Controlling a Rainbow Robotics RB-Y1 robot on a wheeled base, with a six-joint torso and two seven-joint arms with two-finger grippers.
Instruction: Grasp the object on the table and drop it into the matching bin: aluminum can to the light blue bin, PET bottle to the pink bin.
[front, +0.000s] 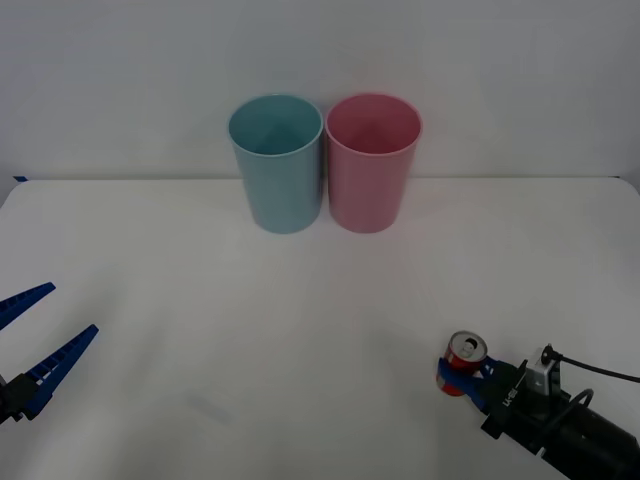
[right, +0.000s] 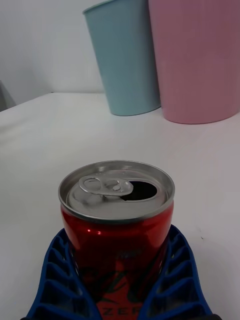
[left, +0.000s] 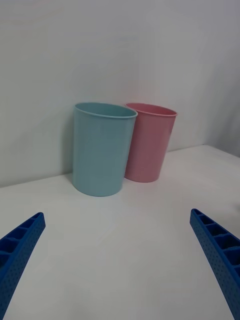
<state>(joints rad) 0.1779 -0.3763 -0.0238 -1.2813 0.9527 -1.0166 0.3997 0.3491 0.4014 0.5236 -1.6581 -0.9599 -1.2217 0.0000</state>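
Observation:
The aluminum can (front: 465, 351), red with a silver top and an opened tab, stands upright on the white table (front: 300, 330) near its front right. My right gripper (front: 462, 374) is shut on it. In the right wrist view the blue fingers (right: 55, 270) bend around both sides of the can (right: 117, 192). The light blue bin (front: 276, 163) and the pink bin (front: 372, 161) stand side by side at the back middle, blue on the left. My left gripper (front: 68, 311) hangs open at the front left, holding nothing, and its wrist view faces both bins (left: 102, 150).
A plain white wall rises right behind the two bins. The broad tabletop stretches bare between the can and the bins. The table's back edge runs just behind the bins.

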